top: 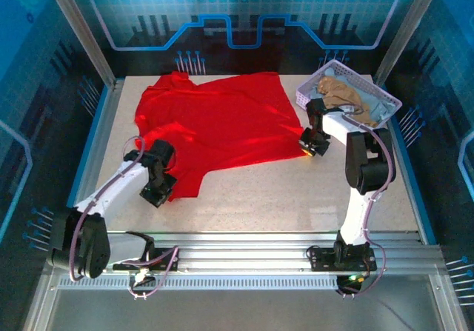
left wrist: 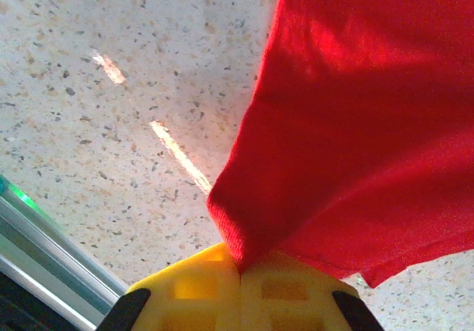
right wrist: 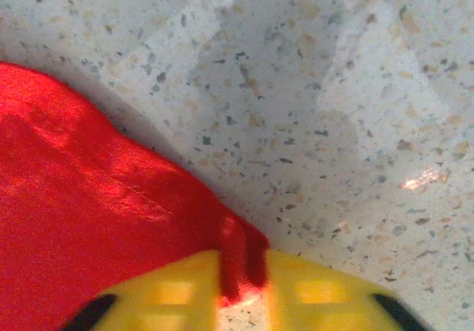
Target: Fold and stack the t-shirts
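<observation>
A large bright red t-shirt (top: 222, 120) lies spread across the back half of the table. My left gripper (top: 159, 192) sits at its near left corner. In the left wrist view the yellow jaws (left wrist: 242, 272) are shut on a bunched fold of the red t-shirt (left wrist: 355, 124). My right gripper (top: 314, 146) is at the shirt's right edge. There the jaws (right wrist: 244, 286) pinch a small tuck of the red cloth (right wrist: 74, 220) just above the tabletop. A tan t-shirt (top: 337, 88) and a pale blue-grey one (top: 378, 109) lie crumpled in the basket.
The lavender lattice basket (top: 337, 66) stands at the back right corner, just behind my right arm. Bare speckled tabletop (top: 281, 198) stretches between the shirt and the arm bases. Metal frame rails border the table at the front and sides.
</observation>
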`<state>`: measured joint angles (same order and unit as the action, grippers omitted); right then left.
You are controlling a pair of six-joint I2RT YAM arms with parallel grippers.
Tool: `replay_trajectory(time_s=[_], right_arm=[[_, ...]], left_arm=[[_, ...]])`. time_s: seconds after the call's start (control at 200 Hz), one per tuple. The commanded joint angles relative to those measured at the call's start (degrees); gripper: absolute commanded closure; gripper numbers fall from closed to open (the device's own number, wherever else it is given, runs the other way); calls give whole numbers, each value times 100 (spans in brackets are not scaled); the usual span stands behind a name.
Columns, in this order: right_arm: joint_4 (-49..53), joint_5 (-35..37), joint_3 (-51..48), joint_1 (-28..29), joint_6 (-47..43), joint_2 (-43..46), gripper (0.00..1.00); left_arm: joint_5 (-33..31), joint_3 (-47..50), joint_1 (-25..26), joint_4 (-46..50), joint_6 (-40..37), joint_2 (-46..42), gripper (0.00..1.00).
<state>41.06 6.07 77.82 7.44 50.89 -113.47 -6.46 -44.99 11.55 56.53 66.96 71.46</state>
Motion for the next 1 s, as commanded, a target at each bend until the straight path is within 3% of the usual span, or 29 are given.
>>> replay_trajectory(time_s=[0.0,0.355,0.52,0.735,0.995], right_arm=[[293,192,-164,92,50,246,100],[1103,289,-1889,560,-109,2259,100],[1186,104,-2414,728,-160,3048,100],[1435,123,-1877,699,-229,2914,100],[1623,-6,-769,476,-306,2095,100]], left_arm=[[-240,144,-48,583,53,-355,100],[-253,854,-4,1906,1293,-2298,100],[-317,684,40,1632,839,-2659,100],[-819,-521,-14,960,-70,-1811,100],[-520,-1849,-579,167,-832,-193,100]])
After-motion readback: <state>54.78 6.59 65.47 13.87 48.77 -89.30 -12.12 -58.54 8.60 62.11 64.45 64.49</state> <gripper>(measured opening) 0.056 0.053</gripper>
